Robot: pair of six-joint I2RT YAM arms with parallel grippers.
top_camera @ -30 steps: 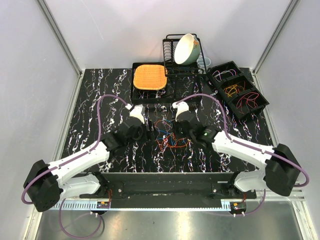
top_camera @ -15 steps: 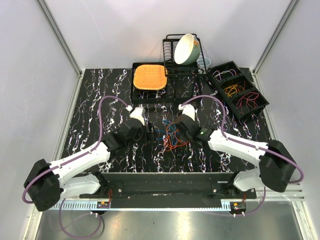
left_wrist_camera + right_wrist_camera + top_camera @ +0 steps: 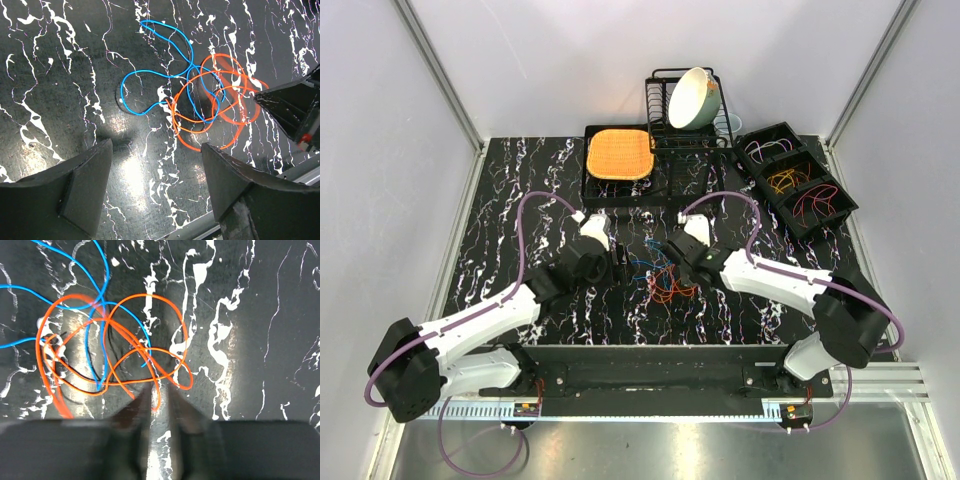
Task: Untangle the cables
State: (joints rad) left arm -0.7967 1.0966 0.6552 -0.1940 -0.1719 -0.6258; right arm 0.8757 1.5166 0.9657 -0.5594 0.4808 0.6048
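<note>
The cables lie in a tangle (image 3: 664, 283) on the black marbled table between my two grippers. An orange cable (image 3: 150, 297) makes several overlapping loops, and a blue cable (image 3: 100, 285) threads through them. My right gripper (image 3: 159, 396) is closed down to a narrow slit on an end loop of the orange cable; it sits at the tangle's far right side (image 3: 670, 252). My left gripper (image 3: 156, 147) is wide open and empty, just left of the tangle (image 3: 620, 265). Its view shows the blue cable (image 3: 150, 75) and the orange cable (image 3: 220, 100).
A black divided bin (image 3: 790, 180) holding sorted cables stands at the back right. A dish rack (image 3: 670, 125) with a pale bowl (image 3: 692, 97) and a black tray with an orange mat (image 3: 618, 153) stand at the back. The right gripper's body (image 3: 295, 110) shows in the left wrist view.
My right gripper has moved a little nearer, onto the tangle's edge, and the orange loops have shifted slightly. The left arm has barely moved.
</note>
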